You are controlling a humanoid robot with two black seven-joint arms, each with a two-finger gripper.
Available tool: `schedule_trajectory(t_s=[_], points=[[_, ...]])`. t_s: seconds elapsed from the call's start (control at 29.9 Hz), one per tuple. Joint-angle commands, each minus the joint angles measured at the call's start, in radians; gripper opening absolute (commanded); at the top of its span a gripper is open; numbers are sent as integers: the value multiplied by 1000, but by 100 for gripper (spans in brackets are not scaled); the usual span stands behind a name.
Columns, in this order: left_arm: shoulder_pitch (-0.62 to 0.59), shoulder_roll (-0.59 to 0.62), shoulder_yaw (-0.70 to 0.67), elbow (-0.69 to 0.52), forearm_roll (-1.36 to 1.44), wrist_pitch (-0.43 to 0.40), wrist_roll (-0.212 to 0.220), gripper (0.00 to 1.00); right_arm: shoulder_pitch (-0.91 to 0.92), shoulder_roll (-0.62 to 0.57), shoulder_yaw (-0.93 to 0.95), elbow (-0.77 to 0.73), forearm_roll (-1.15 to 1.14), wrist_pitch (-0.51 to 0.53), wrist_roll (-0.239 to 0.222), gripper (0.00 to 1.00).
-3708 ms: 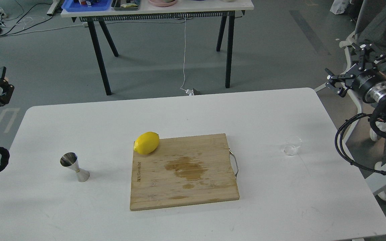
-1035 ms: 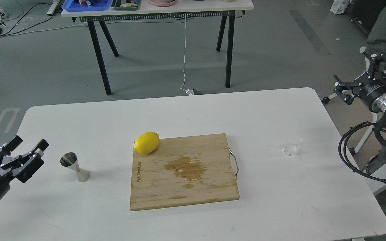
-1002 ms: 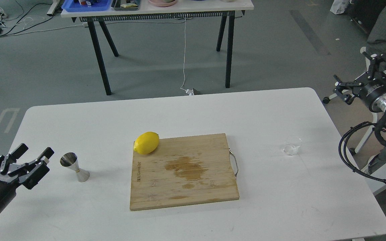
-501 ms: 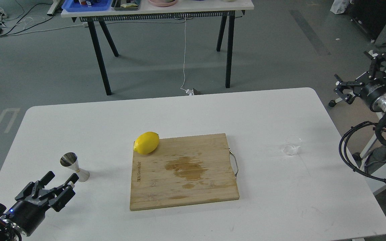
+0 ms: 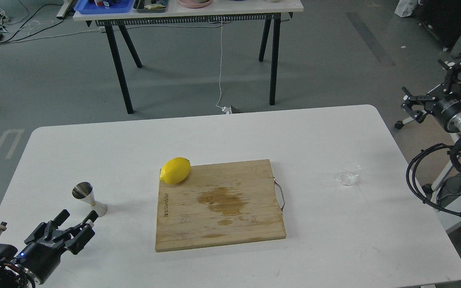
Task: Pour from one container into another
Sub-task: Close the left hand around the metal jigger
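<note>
Two grippers in play here, and neither one has anything in it. The left gripper [image 5: 77, 221] has dropped a lot: a few seconds back it was up off the table's left edge, and over the last second it swung down and in, so now it sits low at the front left corner of the white table [image 5: 214, 132], just in front of the steel jigger [image 5: 89, 198]. Its fingers are spread apart and point up toward the jigger's base, close but not touching as far as I can tell. The jigger itself hasn't budged, it's upright on the table left of the wooden cutting board [image 5: 219, 204].

The right gripper [image 5: 434, 93] is also spread wide with nothing held, hanging out past the table's right edge, and it has drifted slightly further away. The little glass cup [image 5: 349, 174] sits on the table right of the board, well apart from that gripper. Can't tell if there's liquid in it.

The lemon [image 5: 175, 171] is on the board's back left corner, and there's a wet stain in the middle of the board.

My read: the left arm is lining up to steady or move the jigger, but the cup hasn't been picked up yet, so pouring is a ways off.
</note>
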Motion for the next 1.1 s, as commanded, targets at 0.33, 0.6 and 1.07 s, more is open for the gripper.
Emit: schedule_trajectory(t_s=[0.33,0.6,1.07], points=[[-100,-64,60,88,-7,0,0,99,-1,-11,3,0,0,0,0,98],[-140,-113,65,159,-7,0,0,98,-1,-11,6,0,0,0,0,98],[-217,-192,83,302,-1,0,0,79,-1,-20,12,0,0,0,0,98]])
